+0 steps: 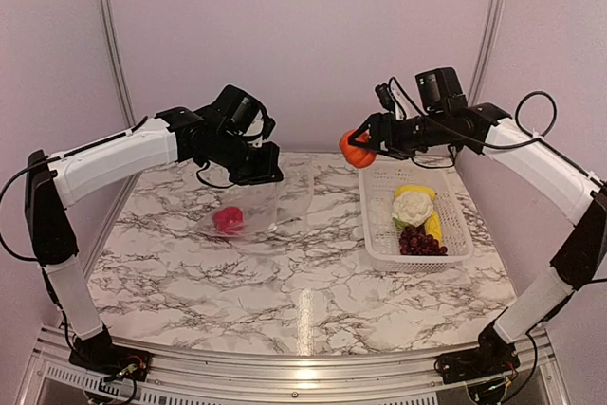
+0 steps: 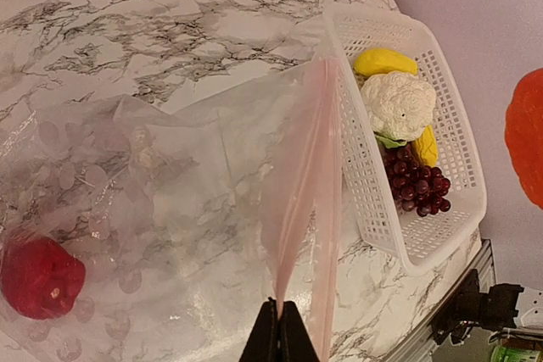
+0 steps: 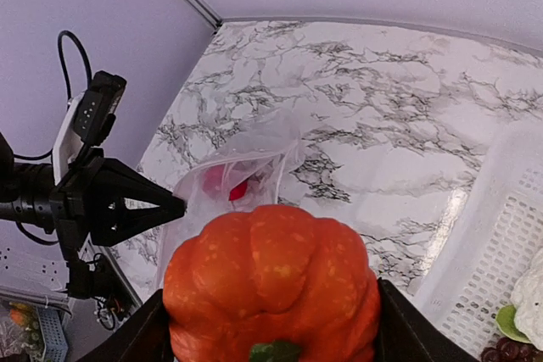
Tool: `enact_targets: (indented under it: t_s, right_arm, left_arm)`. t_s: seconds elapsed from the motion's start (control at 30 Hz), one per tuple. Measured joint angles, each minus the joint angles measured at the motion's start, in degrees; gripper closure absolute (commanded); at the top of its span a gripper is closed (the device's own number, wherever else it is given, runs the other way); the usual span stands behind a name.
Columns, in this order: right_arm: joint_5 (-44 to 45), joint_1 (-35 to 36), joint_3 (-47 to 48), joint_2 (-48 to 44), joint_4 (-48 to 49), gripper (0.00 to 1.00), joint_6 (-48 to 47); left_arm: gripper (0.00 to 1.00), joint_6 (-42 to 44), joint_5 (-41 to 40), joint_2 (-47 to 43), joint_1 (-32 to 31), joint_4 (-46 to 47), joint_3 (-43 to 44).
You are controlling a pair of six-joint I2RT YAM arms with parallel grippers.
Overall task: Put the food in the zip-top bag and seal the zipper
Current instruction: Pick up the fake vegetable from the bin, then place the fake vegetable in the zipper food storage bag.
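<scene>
Left arm (image 1: 114,154): I am holding it raised and reaching inward, left jaws pinching fully together. Right arm (image 1: 545,163): I am holding it raised, right jaws clamping wide apart.

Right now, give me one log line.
left gripper: shut on bag; right gripper: holding orange fruit; red pepper: in bag; basket: cauliflower, grapes, yellow piece

Just counting here: I'm seeing 2 arms, 1 left arm (image 1: 114,158) and 1 right arm (image 1: 541,163), carrying 2 grippers, 1 left gripper (image 2: 278,341) and 1 right gripper (image 1: 363,142). 1 desk (image 1: 285,282) is carrying 1 zip-top bag (image 2: 195,209) and 1 basket (image 2: 441,235). Food's coming to 1 red pepper (image 2: 40,277), 1 orange round fruit (image 3: 271,277), 1 cauliflower (image 2: 399,103) and 1 grape bunch (image 2: 414,184). The yellow piece (image 2: 383,61) is showing in 2 spots, so can't tell if it's 1 or 2.
</scene>
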Motion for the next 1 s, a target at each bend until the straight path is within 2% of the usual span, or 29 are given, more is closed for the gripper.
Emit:
enact_targets:
  t_s: [0.2, 0.47, 0.67, 1.0]
  right_arm:
    - [-5.2, 4.5, -5.1, -0.6, 10.1, 0.37, 5.7]
    - [-10.2, 9.0, -4.4, 5.7, 19.1, 0.37, 10.8]
    - [-12.5, 9.9, -2.0, 10.4, 21.1, 0.37, 12.2]
    - [-13.9, 9.9, 0.7, 11.8, 22.1, 0.38, 12.9]
  left_arm:
    - [1.0, -1.0, 0.9, 0.0, 0.0, 0.6, 0.0]
    - [1.0, -1.9, 1.0, -0.2, 0.0, 0.6, 0.0]
    - [1.0, -2.2, 0.9, -1.3, 0.0, 0.5, 0.0]
    - [1.0, -3.2, 0.1, -4.7, 0.0, 0.4, 1.1]
